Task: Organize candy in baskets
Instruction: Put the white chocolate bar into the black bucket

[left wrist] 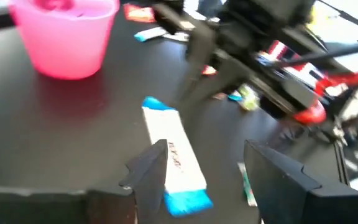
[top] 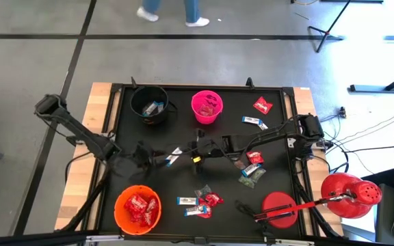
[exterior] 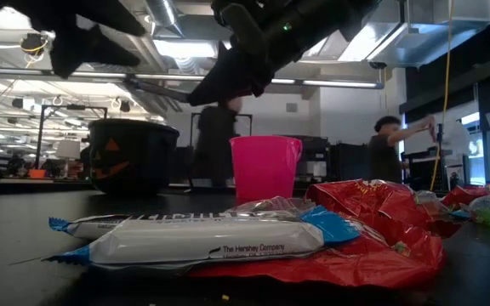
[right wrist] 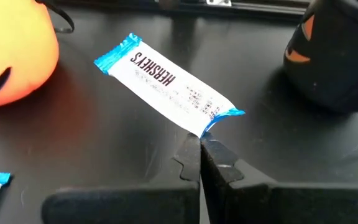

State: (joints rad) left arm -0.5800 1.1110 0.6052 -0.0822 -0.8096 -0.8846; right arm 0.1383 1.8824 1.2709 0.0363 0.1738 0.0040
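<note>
A blue-and-white candy bar (top: 174, 156) is held up in the air above the black table between my two grippers. My left gripper (left wrist: 207, 180) is open, and the bar's near end (left wrist: 188, 200) is in the air between its fingers, beside one of them. My right gripper (right wrist: 199, 146) is shut, its tips right at the bar's other end (right wrist: 229, 114). The black basket (top: 149, 104) and the pink basket (top: 206, 106) stand at the far side, and the orange basket (top: 137, 208), which holds red packets, at the near left. More candy (top: 200, 203) lies loose near the front. My left gripper has one finger (left wrist: 151, 171) in front of the bar's near end, and I cannot tell whether it touches it. My right gripper comes slanting down at the bar's crimped blue end (right wrist: 219, 121). Its shut tips hold that end.
Loose candy lies right of the middle (top: 252, 165) and at the far right (top: 262, 106). A large red domed object (top: 351, 195) and a red disc (top: 279, 208) sit at the near right. People stand in the room behind the table.
</note>
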